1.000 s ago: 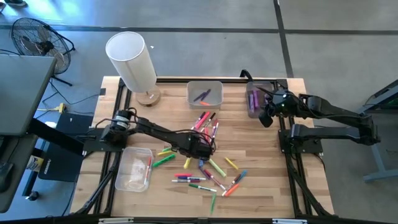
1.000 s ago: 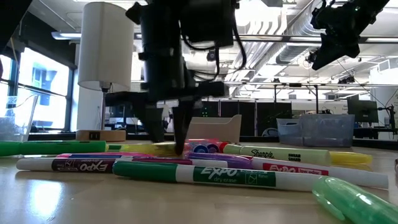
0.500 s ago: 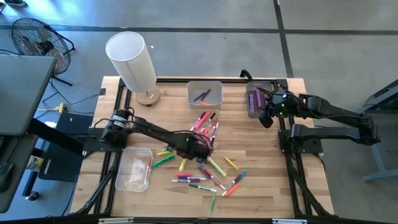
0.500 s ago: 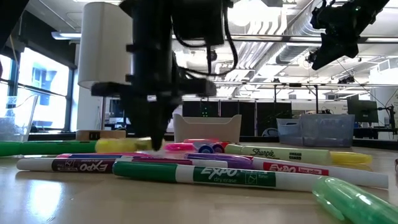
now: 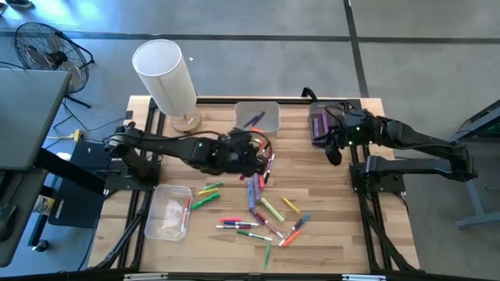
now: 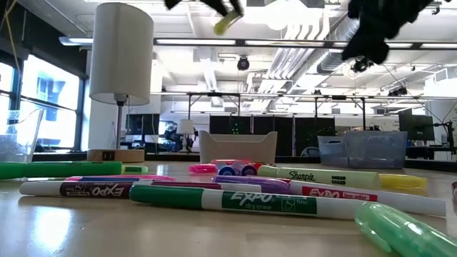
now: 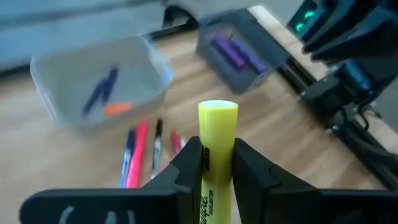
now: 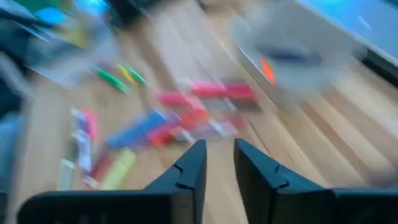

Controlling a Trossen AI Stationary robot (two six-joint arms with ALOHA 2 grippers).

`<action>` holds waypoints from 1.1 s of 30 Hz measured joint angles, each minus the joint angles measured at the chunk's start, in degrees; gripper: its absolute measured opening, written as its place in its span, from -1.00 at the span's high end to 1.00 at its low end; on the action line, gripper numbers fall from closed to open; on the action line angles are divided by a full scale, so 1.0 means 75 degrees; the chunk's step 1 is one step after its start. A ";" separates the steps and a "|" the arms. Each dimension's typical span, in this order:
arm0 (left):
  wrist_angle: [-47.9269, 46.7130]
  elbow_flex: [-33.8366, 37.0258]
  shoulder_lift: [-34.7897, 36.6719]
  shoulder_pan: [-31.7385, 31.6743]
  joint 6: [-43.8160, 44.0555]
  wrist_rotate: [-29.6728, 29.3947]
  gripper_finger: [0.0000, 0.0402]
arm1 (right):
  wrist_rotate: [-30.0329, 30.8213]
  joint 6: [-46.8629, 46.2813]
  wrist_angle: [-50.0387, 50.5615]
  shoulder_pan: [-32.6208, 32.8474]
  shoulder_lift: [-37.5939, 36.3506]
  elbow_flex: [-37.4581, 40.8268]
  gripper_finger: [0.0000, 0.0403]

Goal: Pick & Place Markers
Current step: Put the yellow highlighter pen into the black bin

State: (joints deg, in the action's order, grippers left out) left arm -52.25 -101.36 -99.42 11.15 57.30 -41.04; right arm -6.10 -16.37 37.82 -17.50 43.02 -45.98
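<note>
Left pincer (image 7: 217, 163) is clamped on a thick yellow highlighter marker (image 7: 217, 158), barrel upright between the fingers, blunt flat end outward, black print on its side. It hangs above the wooden desk (image 5: 328, 195), near the clear rectangular plastic bin (image 5: 257, 117) that holds blue and orange pens. The remaining scattered coloured markers (image 5: 262, 207) lie loose mid-desk. Right pincer (image 8: 216, 163) is beside the grey bin of purple markers (image 5: 317, 125), jaws slightly parted, holding nothing.

Blurred markers (image 8: 180, 118) beyond right pincer (image 8: 219, 163)
</note>
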 joint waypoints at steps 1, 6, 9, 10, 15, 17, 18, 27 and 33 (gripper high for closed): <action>-0.0157 -0.0171 -0.0036 -0.0010 -0.0495 -0.0001 0.73 | -0.0143 0.0012 -0.0368 0.0079 0.0015 -0.0007 0.60; 0.1776 -0.0734 -0.0169 -0.0188 -0.2357 0.0135 0.73 | -0.0204 0.0253 -0.1899 0.0812 0.0360 -0.0009 0.39; 0.2439 -0.0652 -0.0310 -0.0299 -0.3122 0.0433 0.73 | -0.0177 0.0511 -0.2869 0.1423 0.0707 -0.0012 0.26; 0.2564 -0.0644 -0.0315 -0.0301 -0.3285 0.0528 0.73 | -0.0090 0.0603 -0.3087 0.1605 0.0822 -0.0009 0.21; 0.3095 -0.0705 -0.0204 -0.0384 -0.3450 0.0674 0.73 | -0.0032 0.0853 -0.4473 0.2200 0.1290 0.0003 0.02; 0.3285 -0.0675 -0.0268 -0.0387 -0.3625 0.0839 0.73 | -0.0019 0.0852 -0.4880 0.2286 0.1498 -0.0006 -0.03; 0.3494 -0.0667 -0.0276 -0.0387 -0.3765 0.0913 0.73 | -0.0006 0.0850 -0.5060 0.2307 0.1610 -0.0006 -0.05; 0.4549 -0.0691 -0.0239 -0.0387 -0.4272 0.1428 0.73 | -0.0004 0.0787 -0.6235 0.2305 0.2239 -0.0006 -0.07; 0.4778 -0.0696 -0.0432 -0.0387 -0.4270 0.1425 0.73 | -0.0007 0.0788 -0.6603 0.2282 0.2230 -0.0006 0.13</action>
State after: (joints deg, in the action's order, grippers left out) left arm -16.41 -106.58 -102.65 8.25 25.27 -30.35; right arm -6.15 -10.46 -11.71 -0.38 59.75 -46.02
